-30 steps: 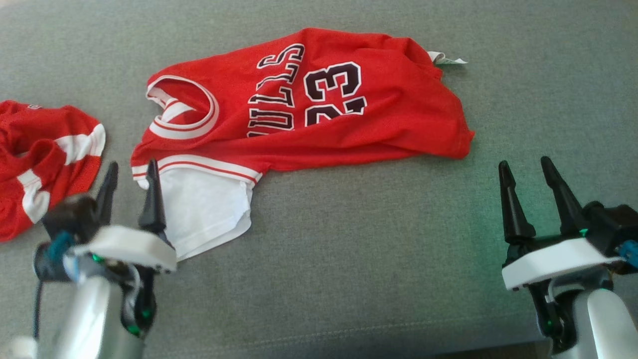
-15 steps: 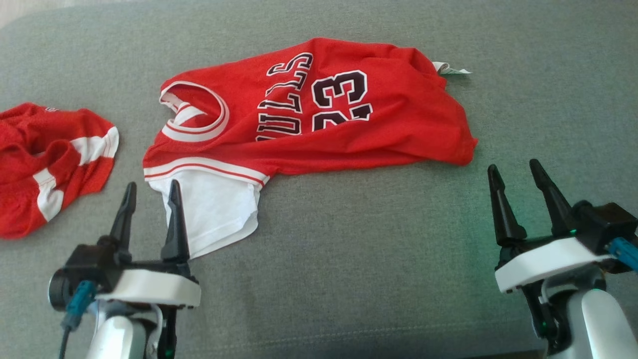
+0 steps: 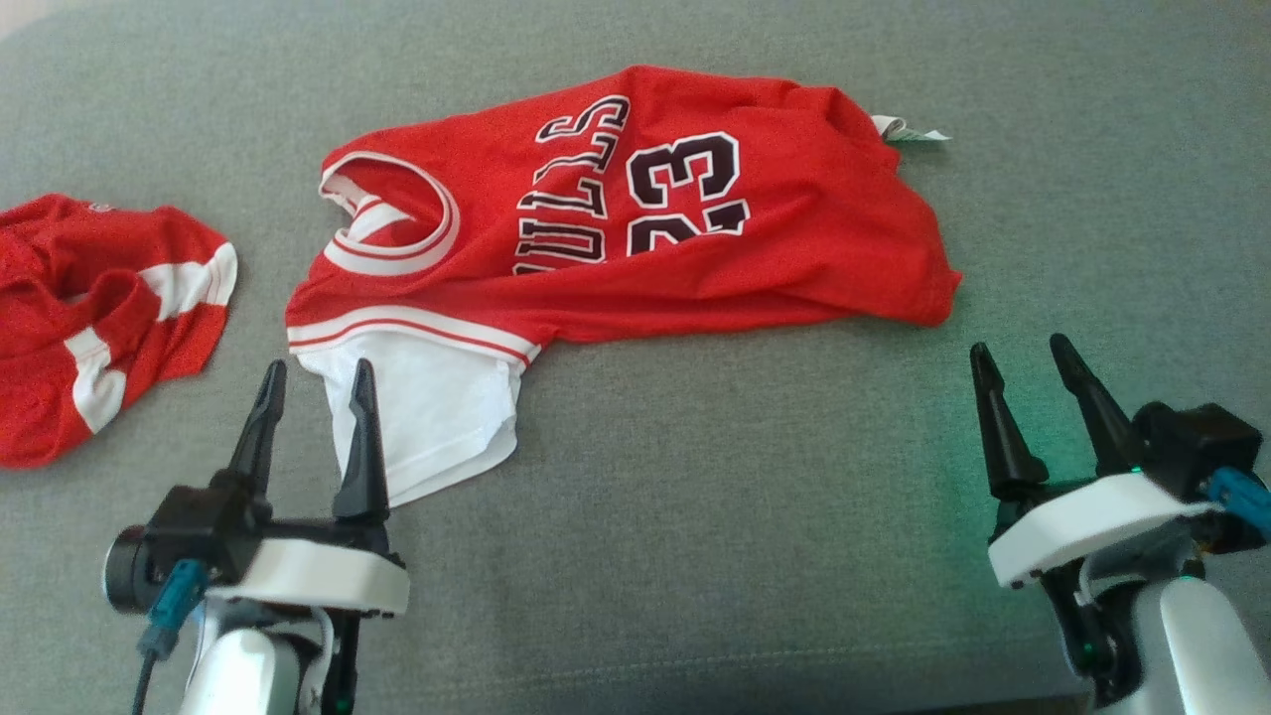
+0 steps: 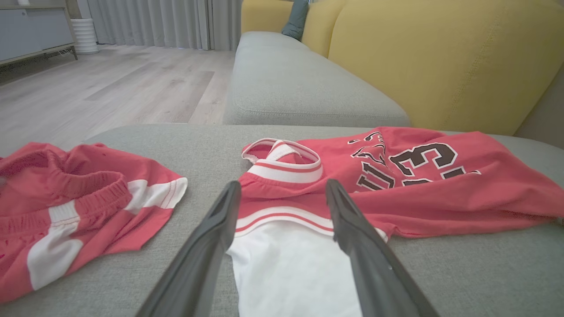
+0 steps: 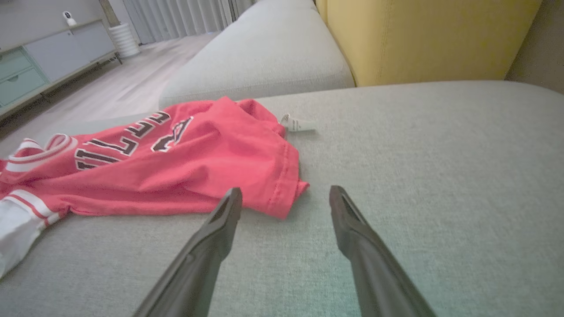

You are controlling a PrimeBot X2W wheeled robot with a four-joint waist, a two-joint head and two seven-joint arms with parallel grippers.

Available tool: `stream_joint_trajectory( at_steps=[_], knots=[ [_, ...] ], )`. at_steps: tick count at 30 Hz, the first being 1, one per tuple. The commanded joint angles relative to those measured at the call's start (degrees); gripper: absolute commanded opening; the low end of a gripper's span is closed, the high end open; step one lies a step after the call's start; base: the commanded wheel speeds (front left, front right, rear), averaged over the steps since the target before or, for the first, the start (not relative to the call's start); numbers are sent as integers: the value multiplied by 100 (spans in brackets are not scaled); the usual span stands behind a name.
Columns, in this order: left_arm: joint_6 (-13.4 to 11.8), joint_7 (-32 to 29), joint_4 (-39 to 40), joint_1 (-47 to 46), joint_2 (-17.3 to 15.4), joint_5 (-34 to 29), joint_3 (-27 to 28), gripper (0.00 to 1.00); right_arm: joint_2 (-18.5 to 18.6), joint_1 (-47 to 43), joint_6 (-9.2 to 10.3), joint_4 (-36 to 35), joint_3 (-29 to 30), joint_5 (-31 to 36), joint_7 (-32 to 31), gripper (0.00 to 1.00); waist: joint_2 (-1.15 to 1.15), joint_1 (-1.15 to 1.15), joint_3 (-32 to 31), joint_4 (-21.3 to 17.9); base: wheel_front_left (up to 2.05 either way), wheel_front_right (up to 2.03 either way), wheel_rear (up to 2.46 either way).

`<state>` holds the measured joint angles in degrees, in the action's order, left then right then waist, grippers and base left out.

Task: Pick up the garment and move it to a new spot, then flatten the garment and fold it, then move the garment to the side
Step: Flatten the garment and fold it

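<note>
The garment (image 3: 635, 228) is a red jersey with "23" and black lettering, lying rumpled across the grey sofa cushion, its white sleeve (image 3: 417, 422) at the near left. It also spreads ahead in the left wrist view (image 4: 396, 176) and to the left in the right wrist view (image 5: 167, 163). My left gripper (image 3: 316, 372) is open and empty, its fingers over the sleeve's near left edge. My right gripper (image 3: 1023, 348) is open and empty, just near of the jersey's right hem corner (image 5: 286, 207).
A second red garment with white stripes (image 3: 89, 318) lies crumpled at the far left of the cushion (image 3: 745, 516). A white tag (image 3: 909, 129) sticks out at the jersey's far right. A yellow sofa back (image 4: 440, 57) and wooden floor (image 4: 110, 88) lie beyond.
My left gripper drew back toward me and rightward, from beside the sleeve's upper edge to its near left edge. The right gripper barely moved. The camera shifted slightly.
</note>
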<state>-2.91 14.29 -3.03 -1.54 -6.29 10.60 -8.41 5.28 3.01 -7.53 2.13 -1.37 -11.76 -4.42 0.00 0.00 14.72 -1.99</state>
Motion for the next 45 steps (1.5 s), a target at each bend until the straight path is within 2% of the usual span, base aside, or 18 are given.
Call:
stream_joint_trajectory(
  at_steps=[1,13,20,21,22,24,38,45],
  knots=[
    [46,70,217,-213,-1,-54,177,100,144,202,4,-147,-100,-30,-35,100,0,0,53,20,0,0,0],
    [242,71,116,-737,122,-172,-129,100,687,1617,4,858,-618,-618,-846,100,0,0,467,312,0,0,0],
    [326,71,27,-888,187,-193,-196,100,909,2139,4,1390,-853,-796,-1312,100,0,0,553,439,0,0,0],
    [333,71,20,-902,194,-196,-193,100,924,2191,4,1448,-875,-822,-1343,82,0,0,562,447,0,0,0],
    [339,71,15,-914,201,-201,-192,100,940,2237,4,1493,-891,-843,-1349,45,0,0,569,457,0,0,0],
    [351,71,8,-934,214,-209,-190,100,974,2309,4,1546,-935,-877,-1342,0,0,0,579,476,0,0,0],
    [409,71,17,-1000,272,-280,-153,100,1155,2699,4,1293,-846,-925,-899,0,0,0,620,566,0,0,0],
    [468,71,2,-1127,292,-321,-178,100,1077,3284,4,1831,-757,-949,-637,0,0,0,773,742,0,0,0]
  ],
)
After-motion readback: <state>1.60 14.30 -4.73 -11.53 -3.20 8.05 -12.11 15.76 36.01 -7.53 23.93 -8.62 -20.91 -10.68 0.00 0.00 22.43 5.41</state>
